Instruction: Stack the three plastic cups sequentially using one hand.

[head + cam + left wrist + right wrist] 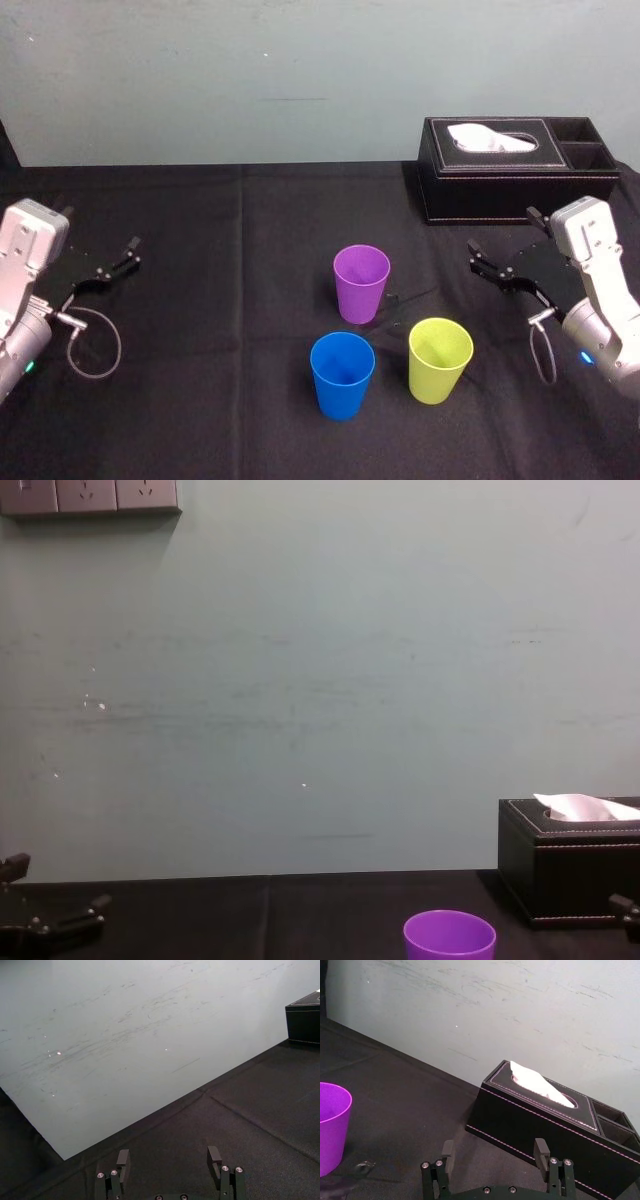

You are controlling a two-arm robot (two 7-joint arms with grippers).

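Note:
Three plastic cups stand upright and apart on the black cloth in the head view: the purple cup (361, 282) farthest back, the blue cup (342, 374) in front of it, the yellow-green cup (439, 359) to the blue one's right. The purple cup's side (331, 1125) shows in the right wrist view and its rim (449, 935) in the chest view. My right gripper (507, 245) hovers open and empty to the right of the cups, near the tissue box; its fingers (447, 1152) hold nothing. My left gripper (100, 252) rests open and empty at the far left.
A black tissue box (518, 168) with a white tissue and two side compartments stands at the back right, just behind my right gripper. The black cloth (220, 300) covers the table up to a pale green wall. Bare cloth lies between the left gripper and the cups.

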